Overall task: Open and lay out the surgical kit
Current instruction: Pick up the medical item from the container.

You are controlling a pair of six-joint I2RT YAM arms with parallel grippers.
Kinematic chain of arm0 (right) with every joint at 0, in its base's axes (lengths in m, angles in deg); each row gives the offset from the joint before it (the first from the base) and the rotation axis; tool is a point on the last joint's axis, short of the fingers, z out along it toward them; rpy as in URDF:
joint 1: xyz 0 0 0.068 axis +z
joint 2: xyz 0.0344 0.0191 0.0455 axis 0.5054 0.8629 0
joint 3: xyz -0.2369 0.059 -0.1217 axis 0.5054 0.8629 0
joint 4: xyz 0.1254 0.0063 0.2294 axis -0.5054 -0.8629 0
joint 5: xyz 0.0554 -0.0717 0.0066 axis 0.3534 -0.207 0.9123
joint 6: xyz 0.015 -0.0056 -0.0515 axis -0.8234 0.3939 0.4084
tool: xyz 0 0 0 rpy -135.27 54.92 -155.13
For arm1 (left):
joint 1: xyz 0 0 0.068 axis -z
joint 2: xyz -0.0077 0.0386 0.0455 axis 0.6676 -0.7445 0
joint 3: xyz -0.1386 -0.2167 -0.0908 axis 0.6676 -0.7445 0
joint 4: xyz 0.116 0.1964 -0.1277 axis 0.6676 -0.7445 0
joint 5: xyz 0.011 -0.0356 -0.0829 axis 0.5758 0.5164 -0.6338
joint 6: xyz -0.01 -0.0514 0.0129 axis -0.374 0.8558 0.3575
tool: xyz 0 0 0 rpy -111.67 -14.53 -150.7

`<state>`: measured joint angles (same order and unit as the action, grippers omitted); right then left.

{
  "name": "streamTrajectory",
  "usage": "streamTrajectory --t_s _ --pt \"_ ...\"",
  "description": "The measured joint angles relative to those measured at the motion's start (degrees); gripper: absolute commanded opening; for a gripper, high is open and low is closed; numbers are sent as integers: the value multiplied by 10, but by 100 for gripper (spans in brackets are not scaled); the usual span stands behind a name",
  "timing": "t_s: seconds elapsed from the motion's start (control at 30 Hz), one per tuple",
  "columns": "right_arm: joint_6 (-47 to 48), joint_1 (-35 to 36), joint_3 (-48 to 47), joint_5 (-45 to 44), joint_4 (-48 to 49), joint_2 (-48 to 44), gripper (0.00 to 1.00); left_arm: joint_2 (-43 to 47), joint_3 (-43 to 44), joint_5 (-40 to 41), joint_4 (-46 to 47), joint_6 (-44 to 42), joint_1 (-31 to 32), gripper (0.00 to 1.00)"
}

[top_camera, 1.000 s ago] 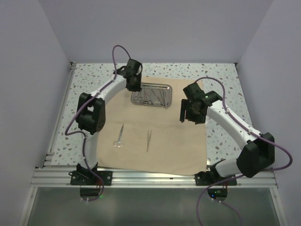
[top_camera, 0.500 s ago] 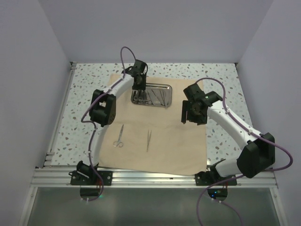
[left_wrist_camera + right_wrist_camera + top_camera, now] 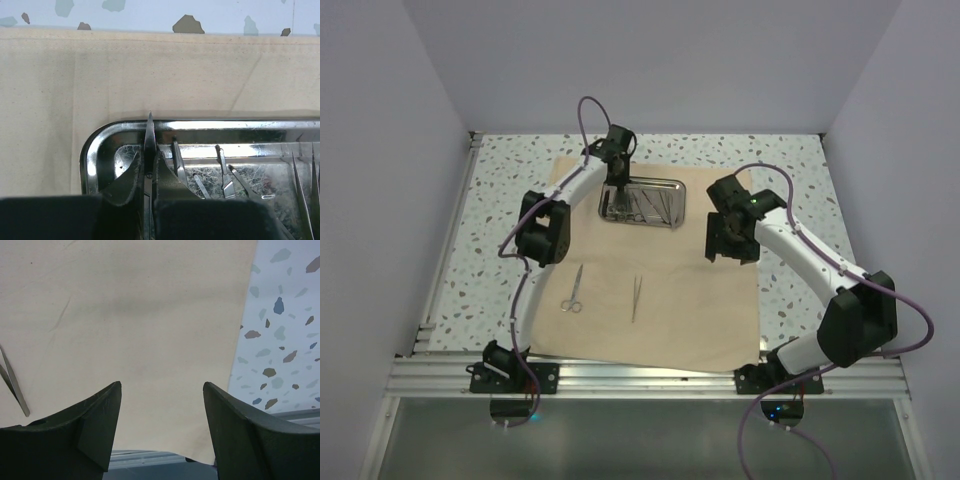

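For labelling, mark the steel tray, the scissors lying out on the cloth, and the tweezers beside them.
tray point(image 3: 210, 124), left wrist view, shiny far rim.
scissors on the cloth point(image 3: 574, 289), top external view, mid-shank.
tweezers point(image 3: 637, 300), top external view, mid-length.

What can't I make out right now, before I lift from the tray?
Left wrist view: the left pincer hides the handles of the scissors it grips; the frame edge cuts off the steel tray at its right end.
Top view: the tray's instruments are too small to count; the left arm covers its left part.
Right wrist view: the tweezers are cut off by the left edge.
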<state>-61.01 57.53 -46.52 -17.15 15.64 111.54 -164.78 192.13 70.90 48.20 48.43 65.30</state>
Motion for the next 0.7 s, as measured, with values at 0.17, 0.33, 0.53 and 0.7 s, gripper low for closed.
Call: streamTrajectory --t_s 0.17,0.33,0.53,0.7 --pt "-2 -2 0 0 0 0 69 0 0 -1 0 -1 0 0" --pt "-7 -2 0 2 0 -2 69 3 0 -6 -2 -6 0 0" --pt "-11 -2 0 -1 -2 -25 70 41 1 -25 -23 -12 0 0" --pt "-11 -3 -10 0 -8 -43 70 160 -47 -27 -30 -14 3 0"
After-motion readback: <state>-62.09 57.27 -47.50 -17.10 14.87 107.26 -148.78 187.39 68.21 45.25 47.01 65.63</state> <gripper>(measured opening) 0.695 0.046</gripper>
